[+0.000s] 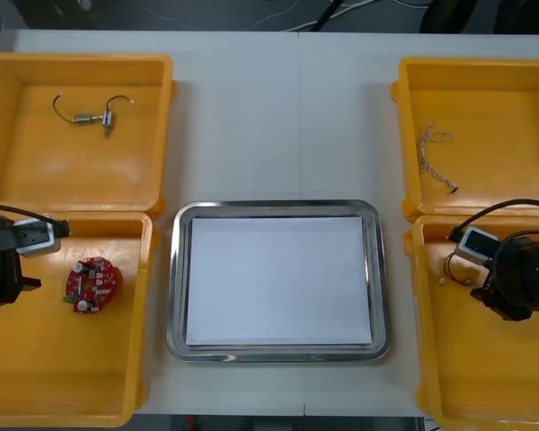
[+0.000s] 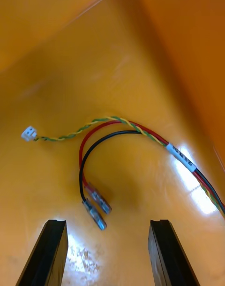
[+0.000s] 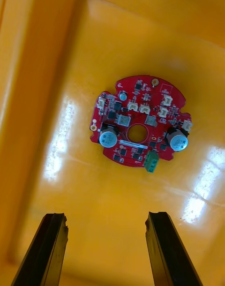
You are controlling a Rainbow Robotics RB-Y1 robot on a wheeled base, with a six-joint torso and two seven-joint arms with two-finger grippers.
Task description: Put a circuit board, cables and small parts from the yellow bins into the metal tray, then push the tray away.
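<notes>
Left wrist view: circuit board (image 3: pixel 140 124) beyond left gripper (image 3: pixel 105 215)

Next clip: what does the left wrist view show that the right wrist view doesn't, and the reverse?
Left wrist view: a round red circuit board lying flat on the floor of the left bin, ahead of the open left claw.

Right wrist view: a cable bundle of red, black and twisted yellow-green wires, with a white plug and two metal terminals, on the floor of the right bin, ahead of the open right claw.

Shared: each looks down into a yellow bin, with its claw open, holding nothing and apart from its item.
</notes>
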